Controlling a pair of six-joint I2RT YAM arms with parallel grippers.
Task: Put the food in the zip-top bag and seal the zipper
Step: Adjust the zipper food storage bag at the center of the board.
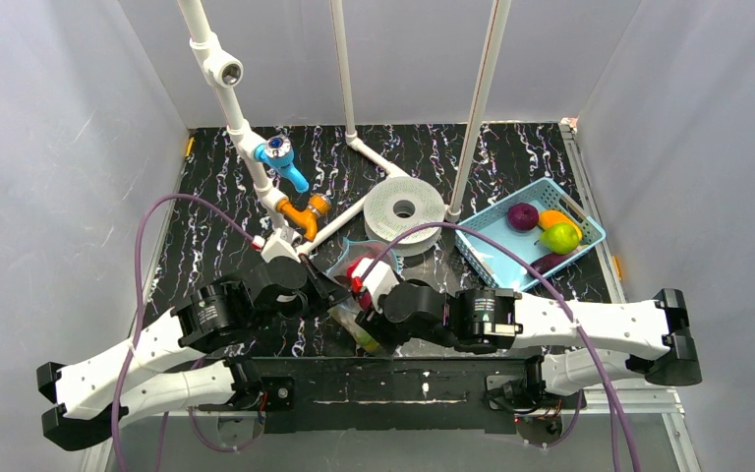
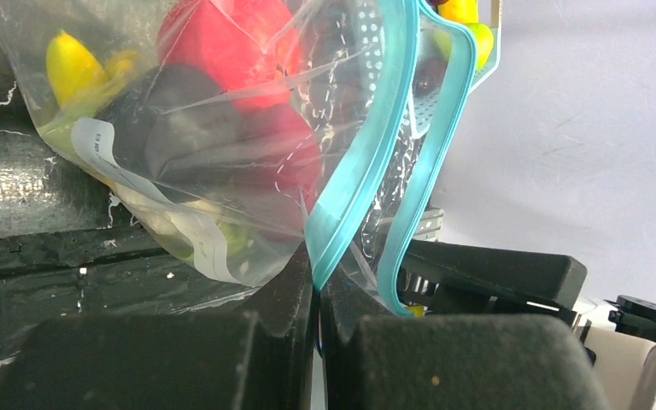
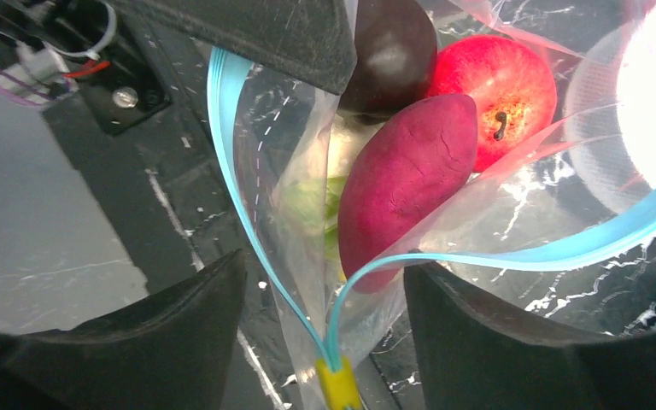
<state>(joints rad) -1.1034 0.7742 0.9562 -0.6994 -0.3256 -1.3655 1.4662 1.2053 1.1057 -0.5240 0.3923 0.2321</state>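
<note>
High camera behind both arms looks steeply down over the black marbled counter (image 1: 211, 182). Both wrist cameras view one clear crinkly plastic bag (image 2: 179, 171) closely, from opposite sides.

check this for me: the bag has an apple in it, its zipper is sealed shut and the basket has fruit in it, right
Not quite. The zipper is open, not sealed: the right wrist view shows its two teal strips bowed apart, meeting only at the yellow slider. The apple is in the bag, and the basket does hold fruit.
</note>
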